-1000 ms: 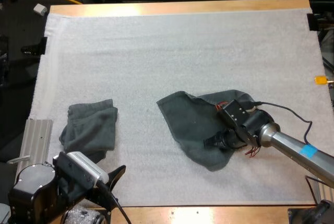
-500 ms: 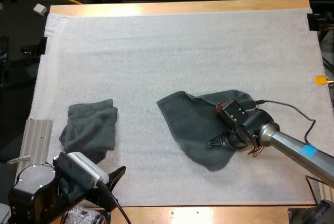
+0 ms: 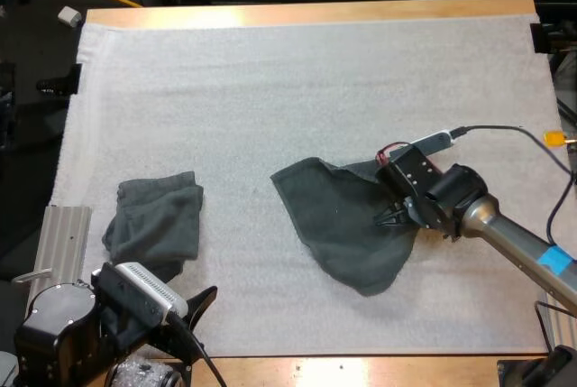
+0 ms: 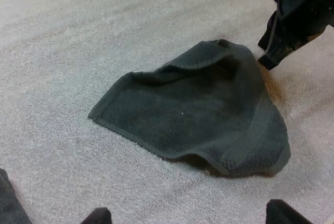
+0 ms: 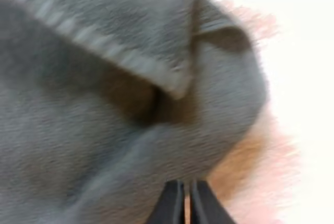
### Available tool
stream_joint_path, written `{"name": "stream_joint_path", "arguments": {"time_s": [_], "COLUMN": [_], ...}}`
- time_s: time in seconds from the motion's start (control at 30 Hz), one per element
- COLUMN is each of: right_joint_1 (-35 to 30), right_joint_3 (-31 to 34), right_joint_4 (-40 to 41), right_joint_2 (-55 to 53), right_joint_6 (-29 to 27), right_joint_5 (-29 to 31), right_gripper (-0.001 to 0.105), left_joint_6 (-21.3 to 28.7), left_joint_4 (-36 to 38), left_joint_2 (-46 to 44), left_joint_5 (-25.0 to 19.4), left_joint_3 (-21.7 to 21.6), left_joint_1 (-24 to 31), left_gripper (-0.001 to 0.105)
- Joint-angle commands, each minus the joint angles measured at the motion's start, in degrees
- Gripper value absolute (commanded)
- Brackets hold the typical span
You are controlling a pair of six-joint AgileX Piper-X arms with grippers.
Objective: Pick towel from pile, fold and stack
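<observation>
A dark grey-green towel lies spread on the white mat, right of centre, with one flap folded over at its far side. My right gripper sits at this towel's right edge, its fingers pressed together on the fabric, and a crease runs toward the tips. From the left wrist, the same towel is seen with the right gripper at its far edge. A crumpled towel lies at the mat's left. My left gripper hovers open near the front edge, fingertips wide apart.
A ribbed metal plate lies off the mat's front left corner. The wooden table edge runs along the far side. A small white object lies beyond the far left corner. Bare mat covers the far half.
My right gripper closed on the spread towel, then rose and moved right and farther back, from the towel's middle to its right edge. The left arm and the crumpled towel stayed still.
</observation>
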Motion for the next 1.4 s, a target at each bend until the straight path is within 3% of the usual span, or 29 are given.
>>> {"name": "stream_joint_path", "arguments": {"time_s": [0.0,0.07,0.27,0.33,0.53,0.67,1.1,1.37], "right_joint_1": [-1.1,-2.0,-3.5,-3.8,-5.2,-6.3,-7.8,-8.7], "right_joint_3": [0.5,0.5,0.4,0.5,0.3,-0.3,-0.3,-1.8], "right_joint_4": [-1.3,-2.3,-3.4,-3.6,-6.8,-9.9,-14.3,-15.1], "right_joint_2": [1.7,3.0,5.6,6.3,9.7,11.1,12.8,13.3], "right_joint_6": [1.1,1.6,2.0,1.9,2.7,3.7,5.2,5.0], "right_joint_5": [-5.6,-8.2,-12.0,-12.5,-13.4,-13.3,-9.2,-9.4], "right_gripper": [0.0,0.004,0.049,0.053,0.047,0.034,0.036,0.004], "left_joint_6": [-0.3,-0.4,-0.4,-0.4,-0.3,-0.3,-0.3,-0.2], "left_joint_4": [-0.3,-0.3,-0.3,-0.2,-0.1,-0.1,0.4,0.5], "left_joint_2": [0.2,0.4,0.3,0.2,0.3,0.2,0.1,0.2], "left_joint_5": [0.3,0.3,0.3,0.3,0.3,0.3,0.3,0.4], "left_joint_3": [-0.1,-0.1,-0.2,-0.2,-0.2,-0.2,-0.2,-0.3], "left_joint_1": [-0.3,-0.3,-0.4,-0.3,-0.3,-0.2,-0.3,-0.4], "left_gripper": [0.058,0.058,0.058,0.058,0.058,0.058,0.058,0.058]}}
